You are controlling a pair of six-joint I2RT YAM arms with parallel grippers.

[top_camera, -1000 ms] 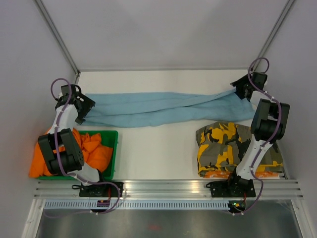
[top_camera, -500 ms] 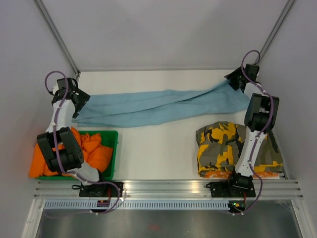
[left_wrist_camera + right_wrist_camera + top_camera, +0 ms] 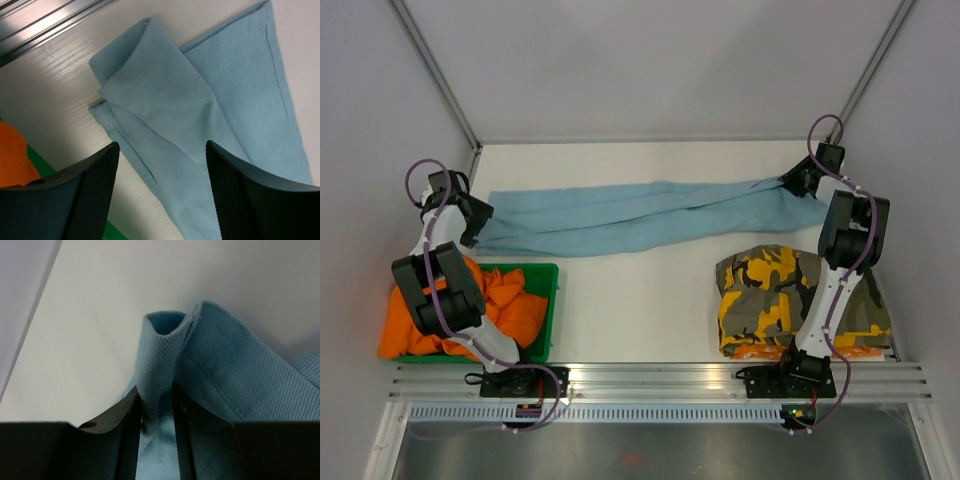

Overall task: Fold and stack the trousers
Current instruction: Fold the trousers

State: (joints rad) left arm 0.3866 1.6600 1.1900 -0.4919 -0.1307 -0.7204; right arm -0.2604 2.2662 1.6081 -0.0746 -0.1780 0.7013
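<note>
The light-blue trousers (image 3: 640, 215) lie stretched out long across the far half of the table. Over their left end hovers my left gripper (image 3: 472, 222), open. In the left wrist view its black fingers (image 3: 90, 195) stand wide on either side of the two leg ends (image 3: 200, 100), touching nothing. At the right end my right gripper (image 3: 798, 183) is partly open around a raised fold of the light-blue trousers (image 3: 165, 340), the cloth between its jaws (image 3: 156, 405) but not yet pinched. A camouflage pair (image 3: 770, 290) lies folded at the near right.
A green bin (image 3: 548, 275) at the near left holds bright orange trousers (image 3: 510, 305) that spill over its left side. White walls with metal posts close in the table at the left, back and right. An aluminium rail (image 3: 650, 378) runs along the near edge.
The right jaws have narrowed around the fold at the right end of the trousers. The left gripper has drawn back to the left, still over the cloth's end, with its jaws a little narrower.
</note>
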